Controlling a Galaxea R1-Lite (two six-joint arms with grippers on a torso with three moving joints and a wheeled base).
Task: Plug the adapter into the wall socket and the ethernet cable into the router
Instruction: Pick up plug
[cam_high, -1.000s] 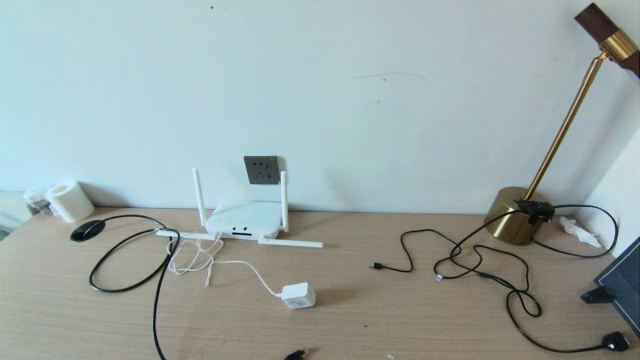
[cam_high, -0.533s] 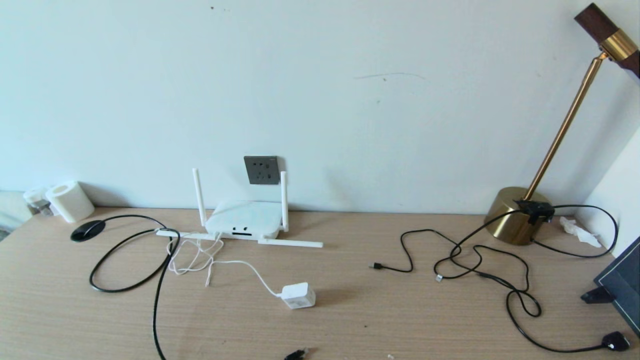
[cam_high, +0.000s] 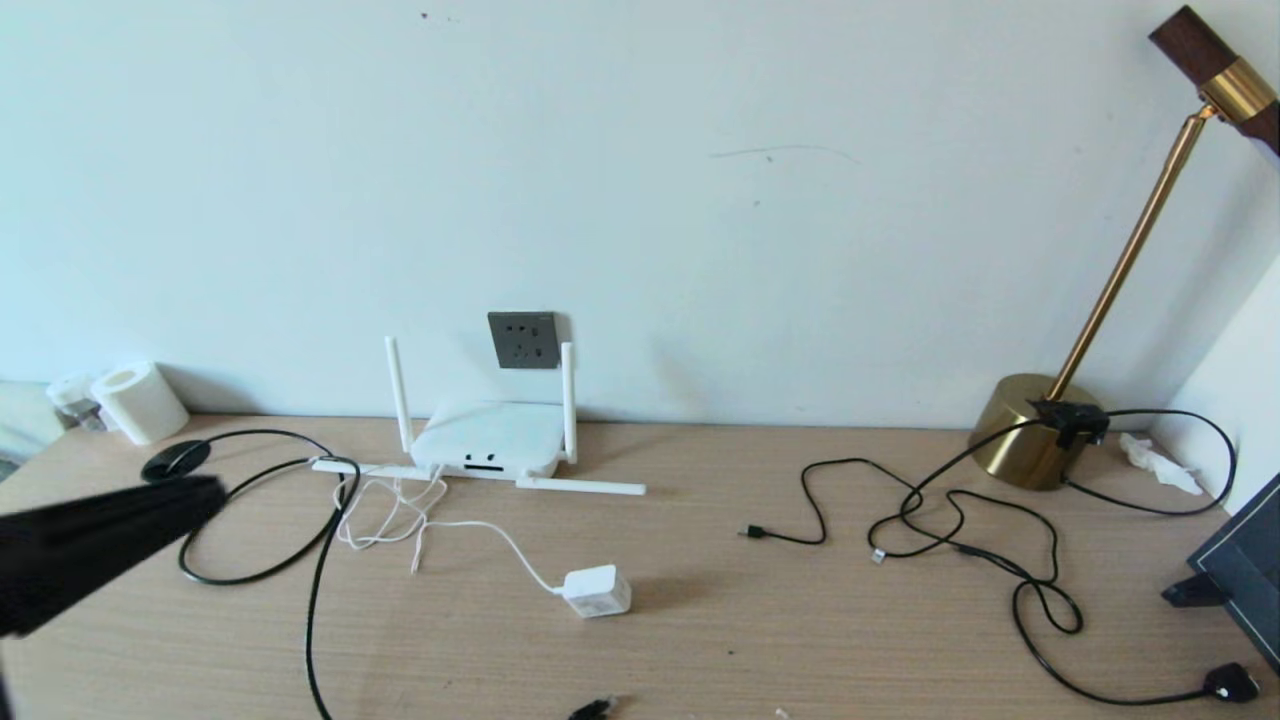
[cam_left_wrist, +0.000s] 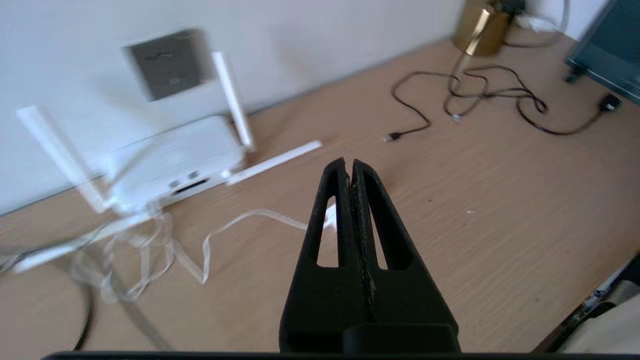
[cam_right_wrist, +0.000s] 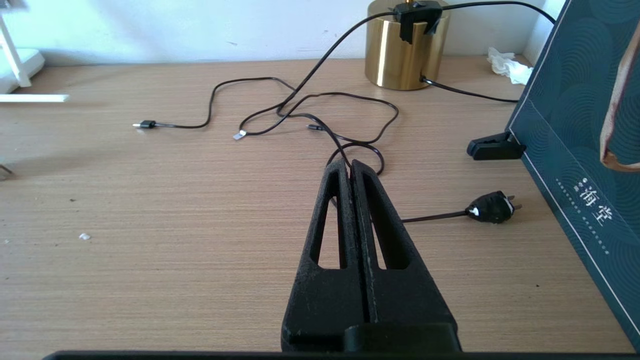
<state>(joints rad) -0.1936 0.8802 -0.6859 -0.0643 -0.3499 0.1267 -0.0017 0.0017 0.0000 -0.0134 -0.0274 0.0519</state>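
Note:
The white adapter (cam_high: 597, 590) lies on the desk on its thin white cord (cam_high: 500, 540). Behind it the router (cam_high: 490, 440) sits under the dark grey wall socket (cam_high: 522, 340). The ethernet cable (cam_high: 315, 560) loops at the left, and its plug tip (cam_high: 592, 708) lies at the front edge. My left gripper (cam_high: 212, 488) reaches in from the left, shut and empty. In the left wrist view it (cam_left_wrist: 349, 162) points at the desk right of the router (cam_left_wrist: 170, 155) and covers most of the adapter (cam_left_wrist: 330, 215). My right gripper (cam_right_wrist: 349, 163) is shut and empty, low over the desk's right side.
A brass lamp (cam_high: 1030, 430) stands at the back right, with thin black USB cables (cam_high: 940, 520) and a black mains plug (cam_high: 1232, 682) spread before it. A dark box (cam_high: 1250, 560) stands at the right edge. A paper roll (cam_high: 140, 402) and a black disc (cam_high: 175, 460) are at the back left.
My left gripper has swung into the head view from the left edge, over the ethernet cable loop. Nothing on the desk has moved.

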